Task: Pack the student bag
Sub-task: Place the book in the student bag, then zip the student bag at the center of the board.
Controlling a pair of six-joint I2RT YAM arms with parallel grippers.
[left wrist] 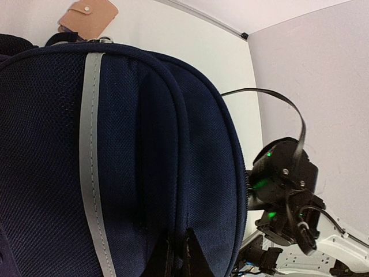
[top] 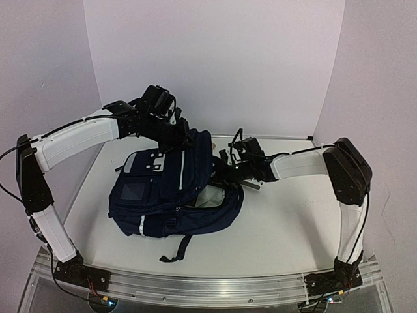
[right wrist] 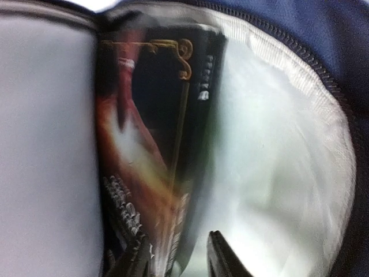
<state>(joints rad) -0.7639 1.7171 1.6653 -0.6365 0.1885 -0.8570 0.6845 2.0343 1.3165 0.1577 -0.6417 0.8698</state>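
The student bag (top: 171, 192), navy with a grey stripe, lies in the middle of the table, its main compartment unzipped and showing pale lining (top: 212, 194). My left gripper (top: 174, 134) is at the bag's far top edge; in the left wrist view it (left wrist: 177, 257) is shut on a fold of the bag's navy fabric (left wrist: 144, 144). My right gripper (top: 225, 171) reaches into the opening. In the right wrist view it (right wrist: 179, 261) stands open inside the bag (right wrist: 346, 52), astride the lower edge of a dark book with red and gold cover art (right wrist: 153, 127).
A tan leather wallet (left wrist: 87, 16) lies on the table beyond the bag's top. The right arm's wrist (left wrist: 282, 184) is close beside the bag. Black straps (top: 177, 251) trail toward the near edge. White walls enclose the table on three sides.
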